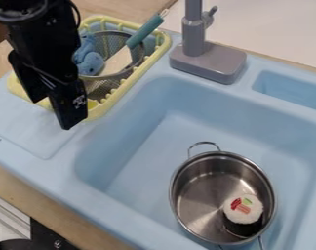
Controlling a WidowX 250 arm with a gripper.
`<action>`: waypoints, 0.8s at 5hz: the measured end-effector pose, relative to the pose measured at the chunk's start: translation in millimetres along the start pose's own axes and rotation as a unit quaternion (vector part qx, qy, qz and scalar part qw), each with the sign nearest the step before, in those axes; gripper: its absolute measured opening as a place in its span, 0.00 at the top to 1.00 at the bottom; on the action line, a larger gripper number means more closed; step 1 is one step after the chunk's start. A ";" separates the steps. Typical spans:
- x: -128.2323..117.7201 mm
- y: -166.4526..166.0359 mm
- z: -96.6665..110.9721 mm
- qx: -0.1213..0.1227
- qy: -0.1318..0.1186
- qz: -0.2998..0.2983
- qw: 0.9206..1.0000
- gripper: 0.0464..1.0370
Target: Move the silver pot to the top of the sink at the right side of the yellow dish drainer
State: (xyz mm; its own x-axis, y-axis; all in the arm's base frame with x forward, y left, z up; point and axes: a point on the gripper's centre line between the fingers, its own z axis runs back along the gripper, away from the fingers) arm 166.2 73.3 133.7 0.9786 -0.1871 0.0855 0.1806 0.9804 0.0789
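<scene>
Over the left part of the light blue sink, the black gripper hung with its two fingers spread apart and nothing between them; whether a fingertip touched the rim, I couldn't tell. The arm above it was cut off by the top edge and hid part of the yellow dish drainer. Well apart from the gripper, the silver pot sat upright in the basin at the lower right, its lower handle running out at the bottom edge. A grey tap stood on the rim just right of the drainer (rather a bulky neighbour). A mesh strainer, a teal-handled utensil and a blue toy crowded the drainer. Inside the pot lay a white-topped toy sushi.
</scene>
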 end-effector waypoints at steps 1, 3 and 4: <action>-2.0 -1.7 -2.8 -0.003 0.005 0.000 1.000 0.04; 10.1 -30.4 -2.0 -0.018 0.006 -0.039 0.999 0.04; 14.9 -45.4 2.3 -0.015 0.001 -0.047 0.999 0.04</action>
State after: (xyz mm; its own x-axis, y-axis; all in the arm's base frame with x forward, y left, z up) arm 172.4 25.8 133.7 0.9573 -0.2788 0.0771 0.2749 0.9598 0.0572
